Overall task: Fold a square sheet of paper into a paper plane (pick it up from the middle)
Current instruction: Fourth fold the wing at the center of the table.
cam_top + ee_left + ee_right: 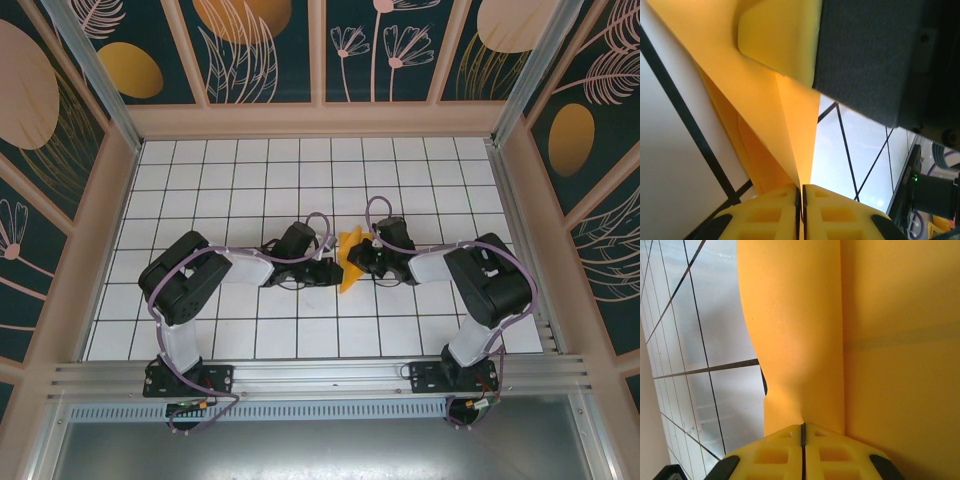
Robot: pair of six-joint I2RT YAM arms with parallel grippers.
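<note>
The square sheet of paper (349, 262), orange-yellow and folded into layers, stands on edge above the middle of the table, its narrow end pointing toward the near side. My left gripper (337, 268) is slightly open at it from the left; in the left wrist view its fingertips (801, 192) are around a thin edge of the paper (765, 115). My right gripper (358, 258) is shut on it from the right, jaws closed (803, 427) on a bulging fold of the paper (880, 365). I cannot tell whether the folds form the paper plane. The right gripper's yellow finger (780, 40) presses the paper.
The white gridded table (240, 190) lies under both arms, boxed in by wooden side walls (110, 210) and a patterned back wall. An aluminium rail (320, 378) carrying the arm bases runs along the near edge.
</note>
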